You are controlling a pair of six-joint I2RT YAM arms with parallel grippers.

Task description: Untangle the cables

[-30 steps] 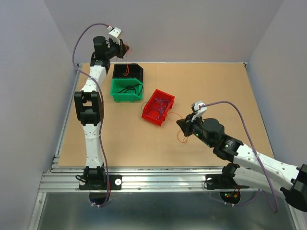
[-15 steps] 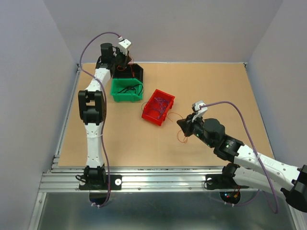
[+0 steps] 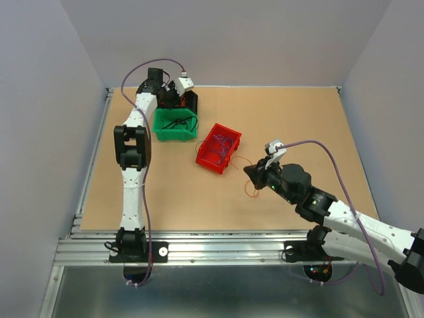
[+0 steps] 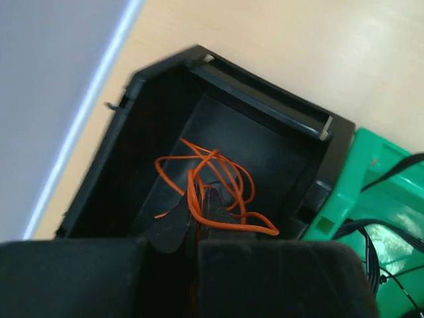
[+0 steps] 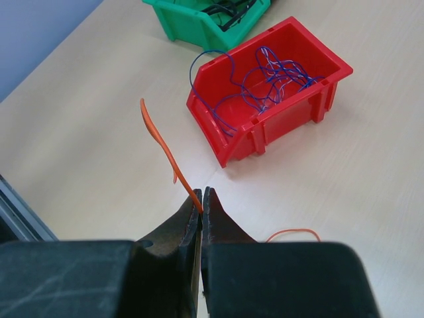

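Pinching orange cables (image 4: 192,182), left gripper (image 4: 199,202), right gripper (image 5: 202,195)

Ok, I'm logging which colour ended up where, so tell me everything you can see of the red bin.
The red bin is a glossy, plastic-looking open-topped box with ribbed side walls and a cut-down, sloping front. It stands upright on the tan table, turned at an angle and apart from the green bin. Inside lies a loose tangle of thin blue cables, with one loop arching above the low front edge. Nothing else touches it.
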